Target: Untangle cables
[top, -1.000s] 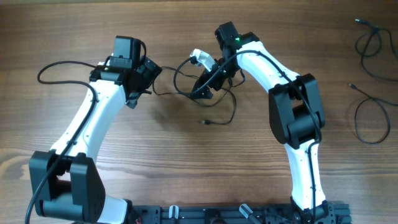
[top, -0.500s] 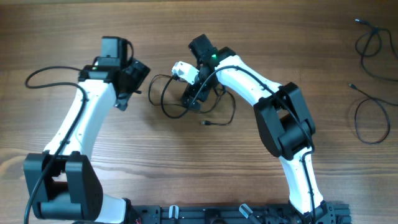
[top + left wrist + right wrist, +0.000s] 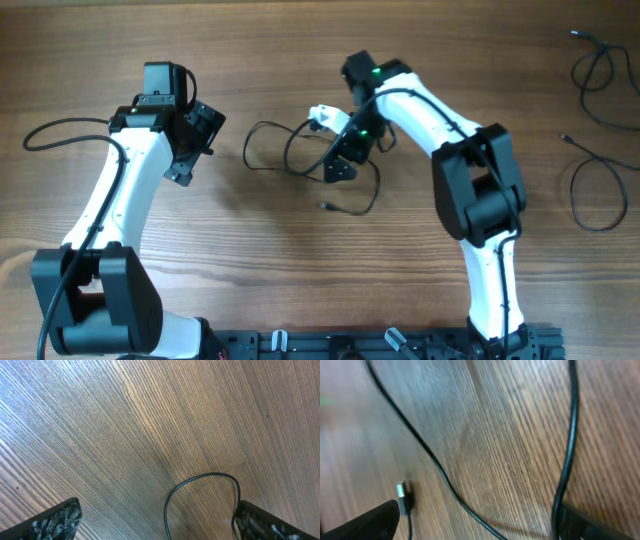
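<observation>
1. my left hand [image 3: 160, 522] is spread wide. its fingertips sit in the bottom corners of its wrist view with nothing between them, and it hangs over bare bench [image 3: 100, 435].
2. just beyond that hand, one thin dark strand of the tangle [image 3: 200, 476] arches on the wood, clear of both fingers.
3. my right hand [image 3: 477, 525] is wide apart too and clamps nothing. a strand runs down to the finger [image 3: 600, 527] at the right of its wrist view. i cannot tell whether it touches that finger or only passes beside it.
4. near the other finger, but apart from it, a small plug [image 3: 404, 496] with a silvery tip lies flat on the wood. another strand crosses just beside it.
5. from overhead, the tangle lies mid-bench in loose overlapping loops between the two hands, and the right hand is over its right part. a white part of the right hand shows at the far side of the loops.
6. well apart, by the right edge of the bench, lies a looped cable [image 3: 598, 190] with a short tail.
7. farthest off, in the far right corner, a bunched cable [image 3: 598, 65] lies on its own, apart from the looped one.
</observation>
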You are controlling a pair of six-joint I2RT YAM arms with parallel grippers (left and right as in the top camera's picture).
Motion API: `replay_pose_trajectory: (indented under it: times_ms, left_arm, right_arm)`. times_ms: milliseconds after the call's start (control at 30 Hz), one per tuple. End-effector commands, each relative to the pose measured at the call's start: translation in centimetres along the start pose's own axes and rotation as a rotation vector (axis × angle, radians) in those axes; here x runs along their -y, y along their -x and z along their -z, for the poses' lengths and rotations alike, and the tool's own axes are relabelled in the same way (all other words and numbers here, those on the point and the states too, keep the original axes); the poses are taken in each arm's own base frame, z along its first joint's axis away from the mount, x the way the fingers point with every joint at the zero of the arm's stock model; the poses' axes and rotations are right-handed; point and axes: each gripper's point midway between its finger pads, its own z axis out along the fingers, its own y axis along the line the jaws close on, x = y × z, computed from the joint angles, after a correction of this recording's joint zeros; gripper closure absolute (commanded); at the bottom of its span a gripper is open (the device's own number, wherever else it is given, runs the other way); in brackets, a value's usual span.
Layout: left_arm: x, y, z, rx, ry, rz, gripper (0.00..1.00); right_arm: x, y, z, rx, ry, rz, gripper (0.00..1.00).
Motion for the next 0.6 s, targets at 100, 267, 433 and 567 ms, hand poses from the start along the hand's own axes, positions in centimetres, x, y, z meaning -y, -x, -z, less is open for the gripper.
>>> replay_pose_trajectory:
  times_ms: [100, 267, 433, 567]
  left_arm:
    - [-0.3, 0.3, 0.2, 0.014, 0.005, 0.007, 0.00]
    - [-0.3, 0.3, 0.2, 0.015, 0.005, 0.006, 0.00]
    - [-0.3, 0.3, 0.2, 0.015, 0.005, 0.006, 0.00]
    - [-0.3, 0.3, 0.2, 0.015, 0.005, 0.006, 0.00]
  right_arm:
    - [-2.4, 2.4, -0.5, 0.149, 0.162, 0.029, 0.00]
    - [-0.3, 3.0, -2.8, 0.020, -0.069, 0.021, 0.00]
    - [1.4, 3.3, -4.6, -0.068, -0.289, 0.044, 0.00]
    - [3.2, 2.2, -5.0, -0.109, -0.429, -0.048, 0.17]
